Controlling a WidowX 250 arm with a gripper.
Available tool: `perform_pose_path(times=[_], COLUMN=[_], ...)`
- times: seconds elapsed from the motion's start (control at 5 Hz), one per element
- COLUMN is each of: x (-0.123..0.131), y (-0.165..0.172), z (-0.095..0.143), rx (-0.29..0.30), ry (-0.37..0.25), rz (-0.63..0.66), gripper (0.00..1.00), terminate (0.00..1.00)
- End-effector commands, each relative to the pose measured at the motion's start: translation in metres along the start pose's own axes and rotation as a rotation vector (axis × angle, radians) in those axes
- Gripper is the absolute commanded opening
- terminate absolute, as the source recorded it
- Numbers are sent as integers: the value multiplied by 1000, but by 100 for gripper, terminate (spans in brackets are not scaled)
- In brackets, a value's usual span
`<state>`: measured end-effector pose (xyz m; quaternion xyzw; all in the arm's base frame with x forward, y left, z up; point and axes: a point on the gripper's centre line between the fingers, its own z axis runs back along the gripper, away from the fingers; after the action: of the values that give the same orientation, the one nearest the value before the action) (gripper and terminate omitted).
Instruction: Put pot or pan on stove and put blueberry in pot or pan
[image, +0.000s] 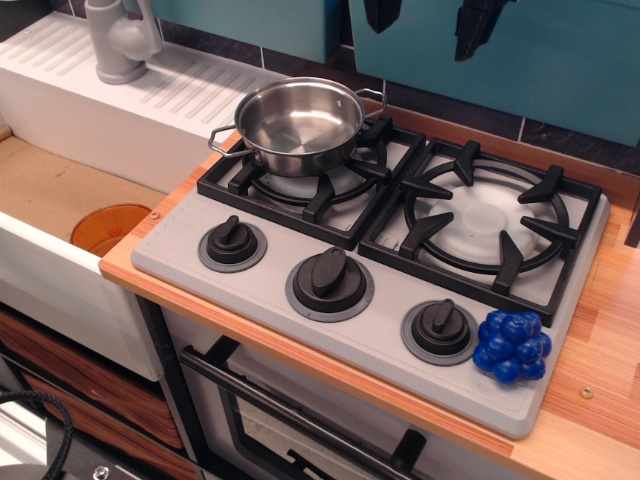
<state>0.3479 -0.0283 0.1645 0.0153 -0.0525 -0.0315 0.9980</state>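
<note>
At the top edge of the view, near one o'clock, we see only dark shapes hanging against the teal wall; these are the fingertips of our gripper (484, 25), spread apart, and nothing seems to be held.

From there the blueberry (513, 347) lies almost straight down the picture, toward six o'clock and slightly to the right, well apart from us. It sits on the grey front strip of the stove (300, 325), just beside the right-hand knob (440, 330), at that knob's three o'clock. It is a roundish cluster with no clear long axis, so we judge any approach angle would serve.

The pot (298, 125) stands upright on the left burner (300, 185), at about eight o'clock from the dark shapes and ten o'clock from the blueberry. Its mouth is empty. We judge the first half done; the berry remains to be fetched.
</note>
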Motion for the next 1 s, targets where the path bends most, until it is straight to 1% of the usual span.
perform_pose_path(times=[0.0, 0.2, 0.4, 0.6, 0.8], x=[0, 6, 12, 20, 23], y=[0, 6, 14, 28, 47], z=[0, -6, -18, -24, -26], rx=[0, 10, 2, 10, 24], ry=[0, -8, -30, -53, -56], rz=[0, -4, -21, -44, -66], gripper=[100, 100, 100, 100, 100], terminate=[0, 0, 0, 0, 0])
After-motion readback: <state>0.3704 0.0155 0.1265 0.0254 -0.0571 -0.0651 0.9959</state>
